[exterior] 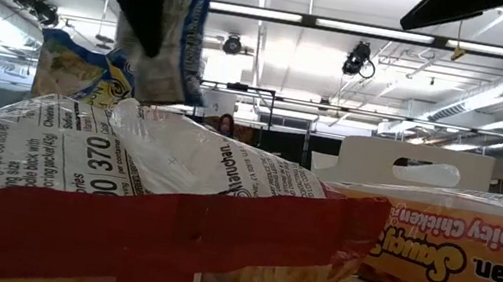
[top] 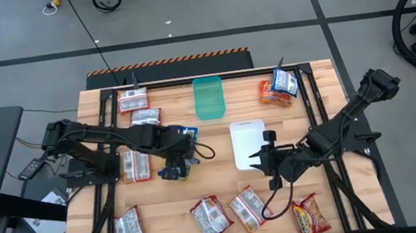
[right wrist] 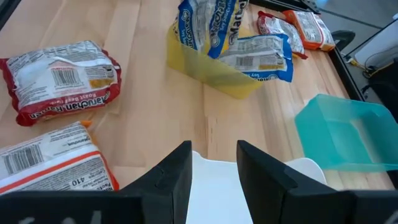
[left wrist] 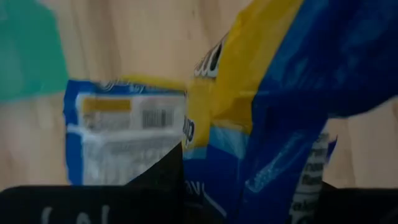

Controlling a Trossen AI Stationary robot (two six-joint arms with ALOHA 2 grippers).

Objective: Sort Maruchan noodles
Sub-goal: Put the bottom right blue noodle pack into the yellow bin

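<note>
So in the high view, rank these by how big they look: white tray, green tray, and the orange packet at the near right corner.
1. White tray, clearly largest.
2. Green tray.
3. Orange packet, smallest, though not far behind the green tray.
All lie flat on the table, so nearness to the camera hardly skews this.

The high view looks straight down on the whole table (top: 227,209). The low view sits at tabletop level, pressed close behind packets. Each wrist view looks forward past its own fingers; the green tray (top: 208,98) appears overhead and in both.
</note>
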